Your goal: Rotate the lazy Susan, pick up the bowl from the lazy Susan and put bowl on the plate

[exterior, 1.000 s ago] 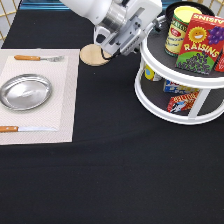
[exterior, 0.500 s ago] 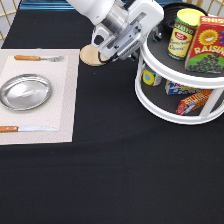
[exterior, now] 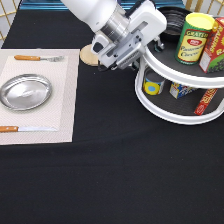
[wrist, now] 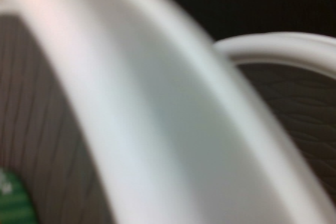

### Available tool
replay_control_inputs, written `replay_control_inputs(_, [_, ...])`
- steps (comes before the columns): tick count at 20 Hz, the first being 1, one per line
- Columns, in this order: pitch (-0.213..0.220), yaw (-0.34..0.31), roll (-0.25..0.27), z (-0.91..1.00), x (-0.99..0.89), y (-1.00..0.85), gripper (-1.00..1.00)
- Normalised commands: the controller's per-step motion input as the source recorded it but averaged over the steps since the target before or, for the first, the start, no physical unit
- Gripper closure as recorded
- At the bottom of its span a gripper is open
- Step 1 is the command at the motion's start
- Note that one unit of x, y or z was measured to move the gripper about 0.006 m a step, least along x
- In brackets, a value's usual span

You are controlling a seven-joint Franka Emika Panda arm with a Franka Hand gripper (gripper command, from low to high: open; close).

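The bowl (exterior: 176,20) is showing as a round, glossy black dish with ribbed inner walls, sitting on the upper tier of the lazy Susan (exterior: 170,112) toward the exterior view's top, partly hidden behind the arm. The lazy Susan is standing at the exterior view's right, white-rimmed with dark shelves; in the wrist view its white rim (wrist: 150,125) is filling most of the frame. One silver plate (exterior: 25,92) is lying on a pale placemat (exterior: 62,100) at the exterior view's left, well apart from the bowl.

The end effector (exterior: 156,44) is pressing in at the turntable's upper rim, just beside the bowl; it is spread wide open, gripping nothing.

One yellow can (exterior: 192,37) is standing beside the bowl on the upper tier. One fork (exterior: 37,58) and one knife (exterior: 25,129) are flanking the plate. One wooden coaster (exterior: 89,56) is lying on the black surface (exterior: 110,180), partly covered by the arm.
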Motion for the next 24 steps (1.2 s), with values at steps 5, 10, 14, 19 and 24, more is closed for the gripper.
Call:
replay_control_inputs(5, [0.073, 0.0, -0.043, 0.39, 0.32, 0.12, -1.0])
replay_control_inputs(10, [-0.055, 0.001, -0.007, 0.91, -0.01, -0.2, -1.0])
replay_control_inputs(14, [-0.166, 0.036, -0.004, 0.94, -0.28, -0.03, -1.0])
replay_control_inputs(19, [-0.154, 0.014, 0.0, 0.61, -0.64, 0.01, -1.0])
replay_control_inputs(24, [-0.176, 0.022, -0.006, 0.47, -0.88, 0.16, -1.0])
